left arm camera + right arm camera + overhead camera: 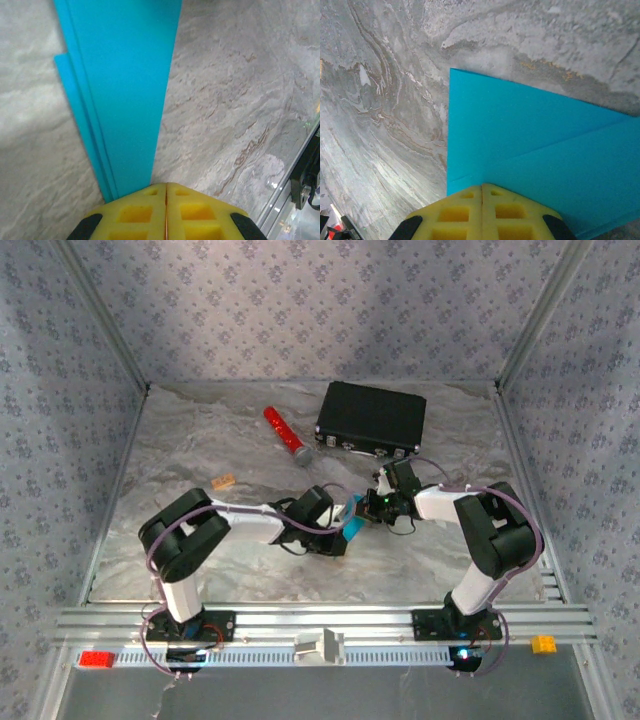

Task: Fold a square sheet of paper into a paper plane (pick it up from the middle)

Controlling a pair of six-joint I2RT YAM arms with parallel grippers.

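The bright cyan-blue paper [351, 523] lies folded on the marbled table at the centre, between the two arms. In the left wrist view it is a long layered strip [125, 90] narrowing toward my left gripper [166, 184], which is almost shut and still closing, and the paper's tip runs under the left finger. In the right wrist view a wide folded panel [520, 135] with a diagonal crease spreads ahead of my right gripper [482, 185], shut with its tips over the paper's near edge. Seen from above, the left gripper [338, 527] and right gripper [372, 508] meet at the paper from either side.
A black case [371, 418] lies at the back right, with a red cylinder [284, 434] to its left. A small orange block [224, 481] sits on the left of the table. A red block [97, 659] and a yellow block [543, 643] rest by the front rail.
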